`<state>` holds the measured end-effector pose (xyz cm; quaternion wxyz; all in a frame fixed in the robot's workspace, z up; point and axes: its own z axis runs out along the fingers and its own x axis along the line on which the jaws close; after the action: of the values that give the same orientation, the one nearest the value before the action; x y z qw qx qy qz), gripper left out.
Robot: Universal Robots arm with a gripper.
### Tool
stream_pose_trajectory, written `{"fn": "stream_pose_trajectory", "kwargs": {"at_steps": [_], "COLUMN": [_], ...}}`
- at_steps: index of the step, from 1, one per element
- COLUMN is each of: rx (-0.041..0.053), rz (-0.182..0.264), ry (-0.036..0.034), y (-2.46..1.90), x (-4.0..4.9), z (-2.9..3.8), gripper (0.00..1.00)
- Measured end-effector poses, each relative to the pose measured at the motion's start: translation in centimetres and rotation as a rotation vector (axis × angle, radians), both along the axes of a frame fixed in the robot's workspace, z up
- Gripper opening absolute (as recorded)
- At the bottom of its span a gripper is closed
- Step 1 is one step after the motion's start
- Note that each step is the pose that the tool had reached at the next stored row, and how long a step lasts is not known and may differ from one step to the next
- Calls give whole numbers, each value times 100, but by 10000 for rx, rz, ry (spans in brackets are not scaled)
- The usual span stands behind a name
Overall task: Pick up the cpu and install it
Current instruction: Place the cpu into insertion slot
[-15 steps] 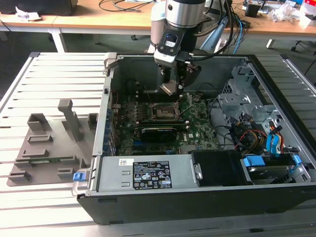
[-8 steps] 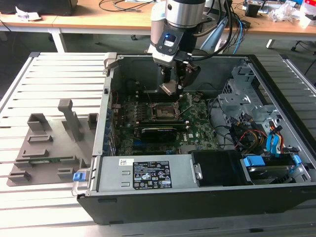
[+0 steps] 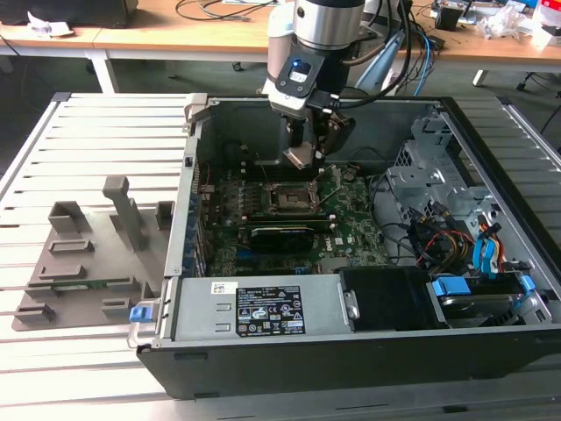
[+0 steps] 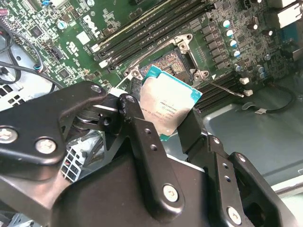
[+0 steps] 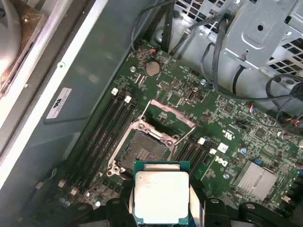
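My gripper (image 3: pixel 302 156) is shut on the cpu (image 3: pixel 300 159), a flat square chip with a silver-grey top and a thin teal edge. In the exterior view it hangs tilted inside the open computer case, a little above and behind the open socket (image 3: pixel 289 198) on the green motherboard. In the second wrist view the cpu (image 4: pixel 168 106) sits between the two black fingers (image 4: pixel 142 137), with the socket (image 4: pixel 173 64) just beyond it. In the first wrist view the cpu (image 5: pixel 161 195) hovers beside the bare socket (image 5: pixel 142 151), whose metal frame is swung open.
The case's walls (image 3: pixel 188 175) ring the motherboard. A drive cage with cables (image 3: pixel 438 210) fills the exterior view's right side. Memory slots (image 5: pixel 106 137) flank the socket. A grey fixture plate (image 3: pixel 88 254) lies on the slatted table at the exterior view's left.
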<state>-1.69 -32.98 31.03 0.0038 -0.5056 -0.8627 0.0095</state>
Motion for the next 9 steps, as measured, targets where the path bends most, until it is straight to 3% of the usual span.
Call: {"fn": "stream_pose_trajectory", "kwargs": {"at_steps": [3, 9], "rx": [0, -2], "rz": [-477, -729], "ry": [0, 0], "y": [0, 0], "x": [0, 0], "z": [-1, -1], "gripper": [55, 55]}}
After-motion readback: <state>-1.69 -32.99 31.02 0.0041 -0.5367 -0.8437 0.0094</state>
